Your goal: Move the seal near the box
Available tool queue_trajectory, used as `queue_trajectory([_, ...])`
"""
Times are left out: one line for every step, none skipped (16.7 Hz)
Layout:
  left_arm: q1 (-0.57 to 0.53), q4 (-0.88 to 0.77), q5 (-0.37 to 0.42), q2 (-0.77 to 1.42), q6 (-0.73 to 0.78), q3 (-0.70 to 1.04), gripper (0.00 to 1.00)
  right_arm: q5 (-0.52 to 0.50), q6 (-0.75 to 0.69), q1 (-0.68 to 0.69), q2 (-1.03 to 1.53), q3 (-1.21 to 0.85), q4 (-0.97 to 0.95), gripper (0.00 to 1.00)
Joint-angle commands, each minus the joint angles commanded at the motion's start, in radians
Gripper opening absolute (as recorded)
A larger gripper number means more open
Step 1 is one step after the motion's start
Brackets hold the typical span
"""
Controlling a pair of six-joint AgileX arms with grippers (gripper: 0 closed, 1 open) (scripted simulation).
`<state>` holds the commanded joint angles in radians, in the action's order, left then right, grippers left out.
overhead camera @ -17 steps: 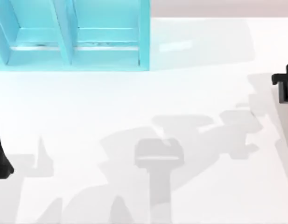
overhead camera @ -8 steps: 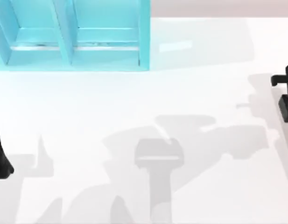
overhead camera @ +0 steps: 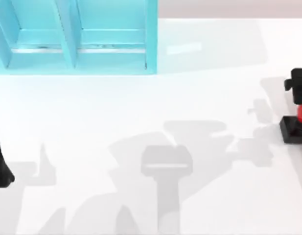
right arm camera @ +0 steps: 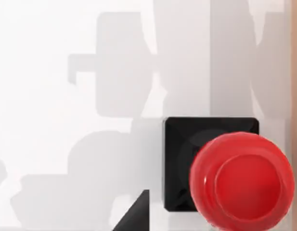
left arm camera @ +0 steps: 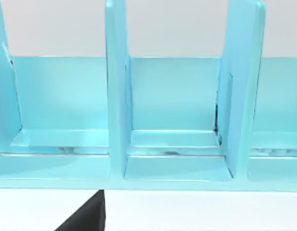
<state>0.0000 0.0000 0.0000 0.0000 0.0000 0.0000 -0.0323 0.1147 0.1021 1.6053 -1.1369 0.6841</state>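
The seal (overhead camera: 293, 128) stands at the table's far right edge, its red round knob (overhead camera: 301, 113) over a black square base. In the right wrist view the seal (right arm camera: 242, 180) is seen from above and close up, upright on the white table. A black part of my right arm (overhead camera: 298, 82) sits just behind the seal at the right edge. The box (overhead camera: 75, 36) is a light blue open rack with upright dividers at the back left, far from the seal. The left wrist view faces the box (left arm camera: 174, 144) straight on. My left arm (overhead camera: 0, 164) stays at the left edge.
The white table (overhead camera: 155, 103) between the seal and the box carries only grey arm shadows. The table's right edge runs just beside the seal.
At the right edge, a dark shape has given way to the seal's black base and red knob, which now show farther left and nearer. The right arm's shadow has shifted. The left arm is still.
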Motion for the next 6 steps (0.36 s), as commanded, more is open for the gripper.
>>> queue_trajectory([0.0, 0.0, 0.0, 0.0, 0.0, 0.0, 1.0, 0.0, 0.0, 0.0, 0.0, 0.0, 0.0, 1.0])
queue_trajectory([0.0, 0.0, 0.0, 0.0, 0.0, 0.0, 1.0, 0.0, 0.0, 0.0, 0.0, 0.0, 0.0, 1.0])
queue_trajectory([0.0, 0.0, 0.0, 0.0, 0.0, 0.0, 1.0, 0.0, 0.0, 0.0, 0.0, 0.0, 0.0, 1.0])
queue_trajectory([0.0, 0.0, 0.0, 0.0, 0.0, 0.0, 1.0, 0.0, 0.0, 0.0, 0.0, 0.0, 0.0, 1.0])
queue_trajectory([0.0, 0.0, 0.0, 0.0, 0.0, 0.0, 1.0, 0.0, 0.0, 0.0, 0.0, 0.0, 0.0, 1.0])
queue_trajectory([0.0, 0.0, 0.0, 0.0, 0.0, 0.0, 1.0, 0.0, 0.0, 0.0, 0.0, 0.0, 0.0, 1.0])
